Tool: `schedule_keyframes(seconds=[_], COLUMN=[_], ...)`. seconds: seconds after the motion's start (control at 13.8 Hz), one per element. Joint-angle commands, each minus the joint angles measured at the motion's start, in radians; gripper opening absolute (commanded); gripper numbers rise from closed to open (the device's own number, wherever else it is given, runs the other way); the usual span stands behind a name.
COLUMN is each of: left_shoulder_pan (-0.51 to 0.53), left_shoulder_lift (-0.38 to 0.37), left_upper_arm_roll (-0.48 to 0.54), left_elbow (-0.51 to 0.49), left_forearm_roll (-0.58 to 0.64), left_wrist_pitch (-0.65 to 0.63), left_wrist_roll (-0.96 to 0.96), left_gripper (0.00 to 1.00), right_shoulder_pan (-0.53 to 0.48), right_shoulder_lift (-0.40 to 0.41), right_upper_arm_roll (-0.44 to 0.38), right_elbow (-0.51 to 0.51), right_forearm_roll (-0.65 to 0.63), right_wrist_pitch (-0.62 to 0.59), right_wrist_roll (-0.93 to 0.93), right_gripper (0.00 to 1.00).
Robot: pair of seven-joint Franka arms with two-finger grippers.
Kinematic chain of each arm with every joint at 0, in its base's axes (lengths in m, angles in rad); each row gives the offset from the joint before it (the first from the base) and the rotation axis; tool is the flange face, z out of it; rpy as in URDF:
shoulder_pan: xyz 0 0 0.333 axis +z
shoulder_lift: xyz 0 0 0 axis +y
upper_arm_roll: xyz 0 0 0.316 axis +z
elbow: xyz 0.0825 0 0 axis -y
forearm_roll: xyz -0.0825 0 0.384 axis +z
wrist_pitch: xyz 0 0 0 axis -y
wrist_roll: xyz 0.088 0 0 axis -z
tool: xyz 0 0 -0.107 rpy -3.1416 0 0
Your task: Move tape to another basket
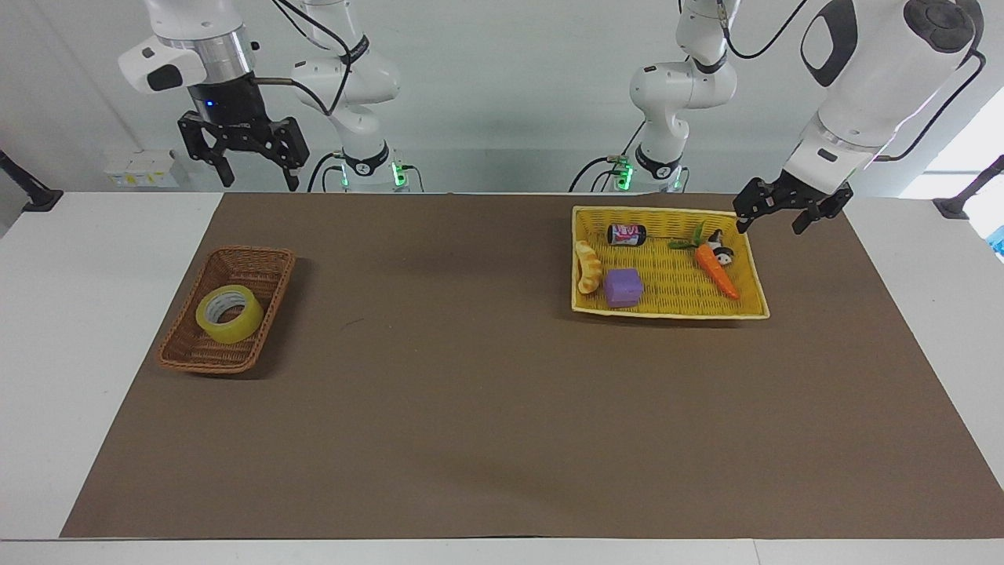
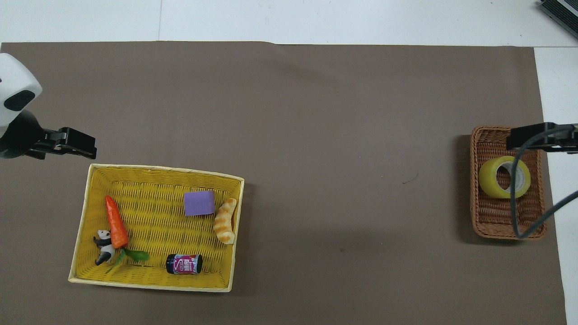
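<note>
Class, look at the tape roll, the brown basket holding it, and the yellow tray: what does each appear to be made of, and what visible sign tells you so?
Tape: seemingly glossy translucent yellow plastic film wound on a whitish core, probably card.
Brown basket: woven wicker or rattan, matte; strands show along its rim.
Yellow tray: woven too, bright yellow, with a fine ribbed weave; whether dyed straw or plastic is unclear.
</note>
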Motion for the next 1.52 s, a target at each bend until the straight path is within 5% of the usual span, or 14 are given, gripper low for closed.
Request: schedule_keyframes(seconds=[0.0,0.22,0.72,1.45], left_shoulder_pan=[0.016,0.016,0.016,0.016], left_shoulder_lift=[0.012,0.012,0.012,0.012], left_upper_arm_roll=[-0.012,-0.012,-0.013,-0.013], left_elbow=[0.029,0.029,0.029,0.029], left_forearm_roll=[0.018,0.018,0.020,0.020], left_wrist_pitch=[-0.027,-0.027,-0.027,-0.027], left_wrist_roll=[0.010,0.010,0.010,0.010], left_gripper=[1.00,1.00,1.00,1.00], right_shoulder_pan=[-0.023,-0.006,-0.025,-0.055], right_shoulder_lift=[-0.032,-0.117,-0.034,-0.051], right_upper_arm_roll=[0.002,0.011,0.012,-0.010], right_elbow=[-0.014,-0.134,-0.044,-0.057], right_forearm_roll=[0.013,0.012,-0.008,0.082], right_wrist_pitch=[-0.036,-0.039,-0.030,-0.074], right_wrist_roll=[0.019,0.022,-0.044,-0.047], right_gripper=[1.00,1.00,1.00,1.00])
